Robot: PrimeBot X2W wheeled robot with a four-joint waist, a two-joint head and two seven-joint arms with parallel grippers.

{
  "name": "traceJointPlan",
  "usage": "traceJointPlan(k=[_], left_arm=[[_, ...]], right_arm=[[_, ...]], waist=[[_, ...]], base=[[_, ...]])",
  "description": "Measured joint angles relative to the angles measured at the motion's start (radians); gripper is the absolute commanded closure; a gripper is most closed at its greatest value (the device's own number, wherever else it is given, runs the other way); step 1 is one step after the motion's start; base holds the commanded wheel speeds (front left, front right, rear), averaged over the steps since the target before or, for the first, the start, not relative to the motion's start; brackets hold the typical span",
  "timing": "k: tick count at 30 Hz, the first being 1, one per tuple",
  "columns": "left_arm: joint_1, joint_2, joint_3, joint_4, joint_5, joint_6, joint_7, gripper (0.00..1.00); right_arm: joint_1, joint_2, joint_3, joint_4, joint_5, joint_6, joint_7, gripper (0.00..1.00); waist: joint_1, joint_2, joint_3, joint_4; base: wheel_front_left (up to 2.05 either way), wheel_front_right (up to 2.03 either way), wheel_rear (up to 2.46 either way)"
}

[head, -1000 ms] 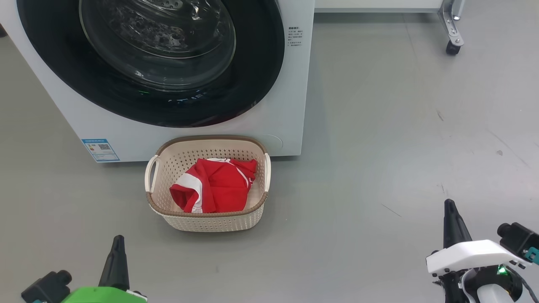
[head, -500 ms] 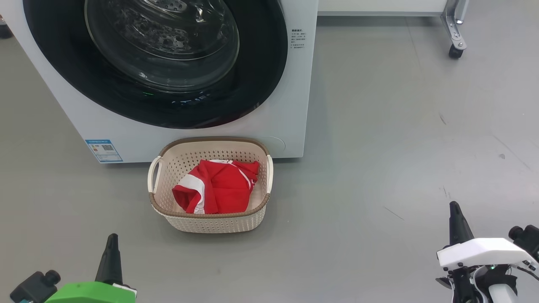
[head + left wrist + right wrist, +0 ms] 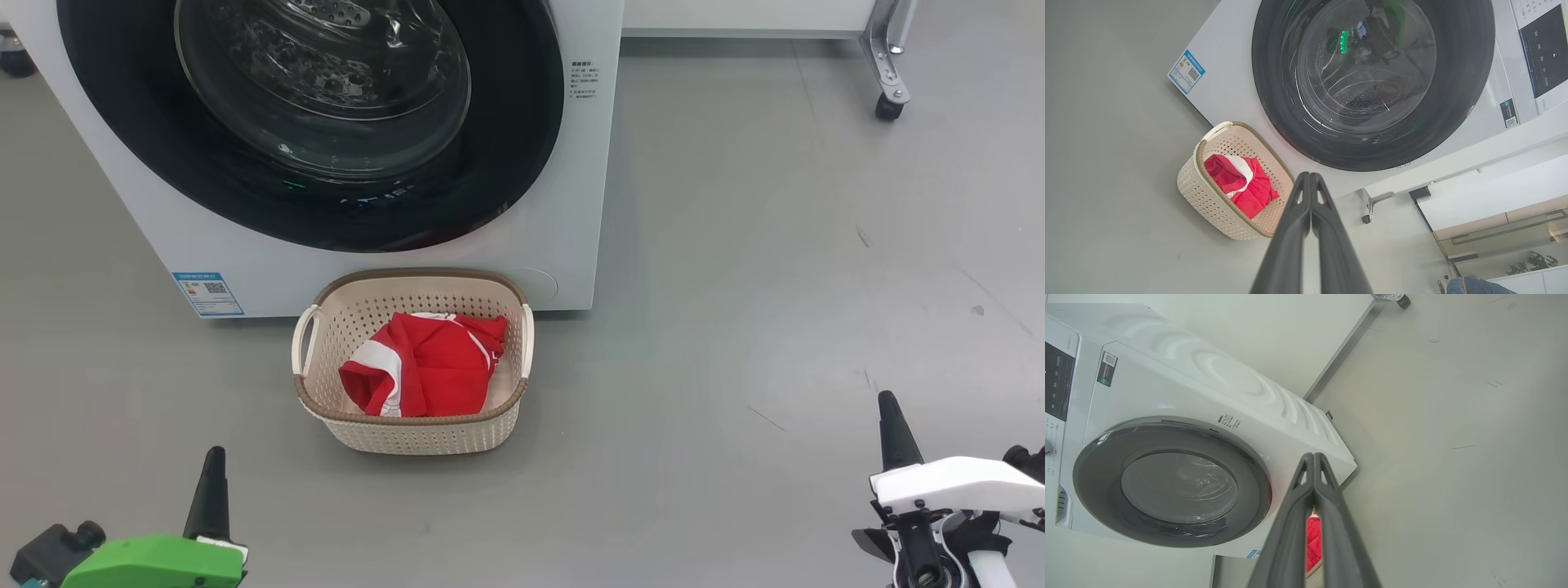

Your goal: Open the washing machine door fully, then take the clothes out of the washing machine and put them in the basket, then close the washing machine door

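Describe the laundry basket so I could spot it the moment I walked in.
Start at the big white washing machine, its round black-rimmed door shut. On the grey floor just in front of it, below the door, sits the basket. Unlike the smooth machine behind, it is low, cream and perforated, with a brown woven-look rim, two side handles and red clothes inside.

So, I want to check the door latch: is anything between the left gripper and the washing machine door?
Nothing visible. The left gripper faces open floor up to the washing machine door; the basket with the clothes stands lower, to the right of that line.
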Motion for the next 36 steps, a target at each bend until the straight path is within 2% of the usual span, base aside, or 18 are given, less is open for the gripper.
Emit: traceJointPlan(k=[36], left_arm=[[-0.059, 0.015, 0.041, 0.024, -0.405, 0.0, 0.114, 1.0]], right_arm=[[-0.041, 0.001, -0.085, 0.026, 0.48, 0.036, 0.121, 1.0]], waist=[[0.0, 0.0, -0.019, 0.021]], base=[[0.0, 0.0, 0.0]])
